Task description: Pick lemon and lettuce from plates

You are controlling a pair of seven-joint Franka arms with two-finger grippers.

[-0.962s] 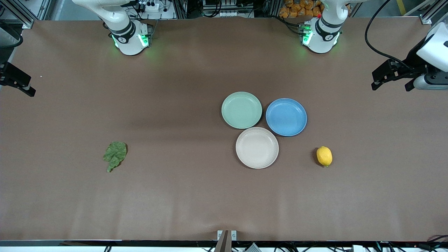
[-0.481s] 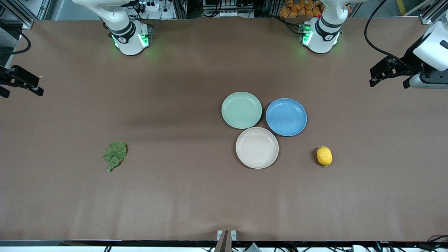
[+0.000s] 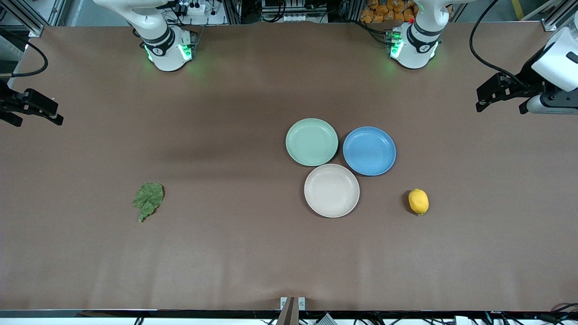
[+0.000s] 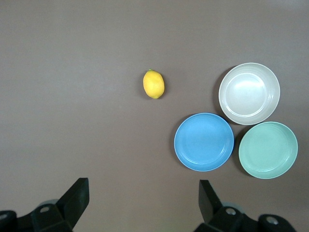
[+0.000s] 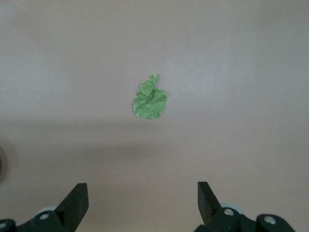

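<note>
Three plates: mint plate, blue plate and cream plate huddle rim to rim near mid-tabletop, a bit toward the left arm's end; all bare.
lemon: on bare tabletop, just beside the cream plate on the left arm's side, apart from it, not on any plate.
lettuce: flat on the tabletop toward the right arm's end, well apart from the plates, stem end pointing at the front edge.
task mismatch: the task says pick from plates, but both items already lie off the plates.
left tool: over the tabletop edge at the left arm's end, up in the air, fingers spread wide, nothing between them; its wrist view looks down on the lemon and all three plates.
right tool: over the edge at the right arm's end, also aloft, fingers spread, holding nothing; its wrist view shows only the lettuce.
step: my read is pre-grasp approach, each tool lined up on its own item, no contact yet.
next, left: travel in over the lemon, drop, close across its short width; round fruit may roll if nudged off-centre.
next, right: come over the lettuce, descend to the surface; thin leaf needs fingertips almost scraping the tabletop, likely at a crinkled raised fold.
</note>
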